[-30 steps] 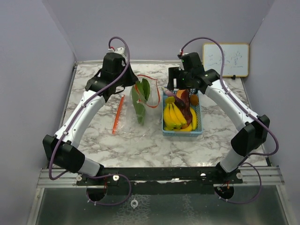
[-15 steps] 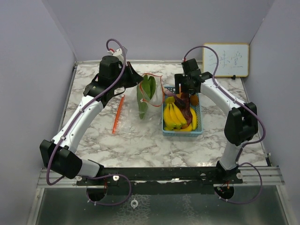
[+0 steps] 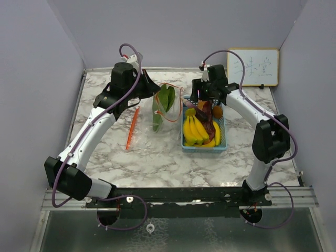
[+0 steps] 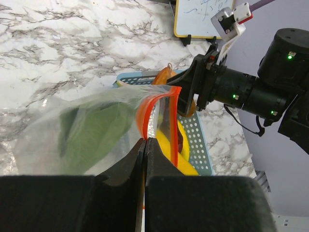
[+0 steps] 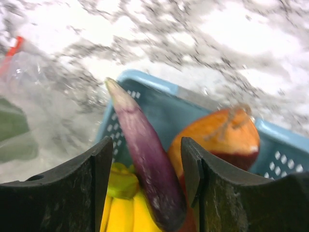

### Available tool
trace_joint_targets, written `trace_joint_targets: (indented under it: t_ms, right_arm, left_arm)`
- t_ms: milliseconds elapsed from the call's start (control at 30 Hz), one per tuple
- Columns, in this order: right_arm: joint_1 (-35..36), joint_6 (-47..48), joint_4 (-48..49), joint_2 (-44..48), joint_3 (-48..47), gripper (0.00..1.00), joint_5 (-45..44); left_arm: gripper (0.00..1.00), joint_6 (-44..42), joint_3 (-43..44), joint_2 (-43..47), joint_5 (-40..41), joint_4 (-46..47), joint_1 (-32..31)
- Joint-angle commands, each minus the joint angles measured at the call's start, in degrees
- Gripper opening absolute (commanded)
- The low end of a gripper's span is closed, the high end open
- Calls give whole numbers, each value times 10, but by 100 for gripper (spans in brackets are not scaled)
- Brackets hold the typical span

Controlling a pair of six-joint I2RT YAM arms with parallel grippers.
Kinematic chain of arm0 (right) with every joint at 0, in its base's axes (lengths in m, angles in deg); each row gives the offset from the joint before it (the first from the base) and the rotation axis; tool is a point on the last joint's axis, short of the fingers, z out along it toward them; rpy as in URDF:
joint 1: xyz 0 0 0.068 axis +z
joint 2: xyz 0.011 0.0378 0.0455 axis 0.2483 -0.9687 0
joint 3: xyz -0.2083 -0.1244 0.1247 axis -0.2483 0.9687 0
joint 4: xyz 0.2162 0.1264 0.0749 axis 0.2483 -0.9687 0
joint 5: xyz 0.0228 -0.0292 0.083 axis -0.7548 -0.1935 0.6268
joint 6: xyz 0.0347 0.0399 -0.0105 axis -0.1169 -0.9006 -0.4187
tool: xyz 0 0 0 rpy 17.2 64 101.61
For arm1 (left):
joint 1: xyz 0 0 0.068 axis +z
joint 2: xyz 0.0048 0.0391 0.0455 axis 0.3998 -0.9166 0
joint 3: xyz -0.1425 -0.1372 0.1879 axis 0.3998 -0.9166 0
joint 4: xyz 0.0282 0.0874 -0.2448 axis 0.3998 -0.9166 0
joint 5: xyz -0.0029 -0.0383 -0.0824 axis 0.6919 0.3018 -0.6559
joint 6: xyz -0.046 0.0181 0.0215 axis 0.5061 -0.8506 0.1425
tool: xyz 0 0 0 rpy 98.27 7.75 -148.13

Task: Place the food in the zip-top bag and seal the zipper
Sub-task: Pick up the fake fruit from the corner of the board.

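Clear zip-top bag [image 4: 43, 140] holds only green leaf [image 4: 91, 135], left gripper [image 4: 145, 141] clamped on its rim; bananas [image 3: 195, 130], purple vegetable [image 5: 130, 116] wait in basket [image 3: 205, 148], right gripper [image 5: 145, 145] spread astride that vegetable; zipper [image 4: 145, 113] unsealed

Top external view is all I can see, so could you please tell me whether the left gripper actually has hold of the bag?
Observer: Yes. In the left wrist view the left gripper is shut on the edge of the zip-top bag, right beside its red zipper.
Operator: Thank you. Is anything inside the bag?
Observer: A dark-green vegetable shows through the clear plastic.
Operator: Has the right gripper closed on something?
Observer: Not yet. In the right wrist view the right gripper is open, its fingers on either side of a long purple vegetable that sticks up out of the blue basket.
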State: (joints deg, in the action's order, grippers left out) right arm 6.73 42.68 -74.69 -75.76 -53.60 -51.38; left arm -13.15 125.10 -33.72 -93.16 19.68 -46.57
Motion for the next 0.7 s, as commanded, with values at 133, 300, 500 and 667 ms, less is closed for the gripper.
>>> trace_joint_targets:
  t_ms: [133,300,500,667]
  right_arm:
    - [2,21,65,-75,-29,57,109]
    - [2,35,63,-96,-22,55,152]
    - [2,51,63,-99,3,52,149]
    - [2,46,51,-82,-18,11,129]
  left_arm:
    - [0,-6,17,-1,-14,11,0]
    - [0,-9,23,-4,-8,3,2]
    - [0,-7,19,-4,-8,2,9]
    - [0,-2,18,-7,-14,6,11]
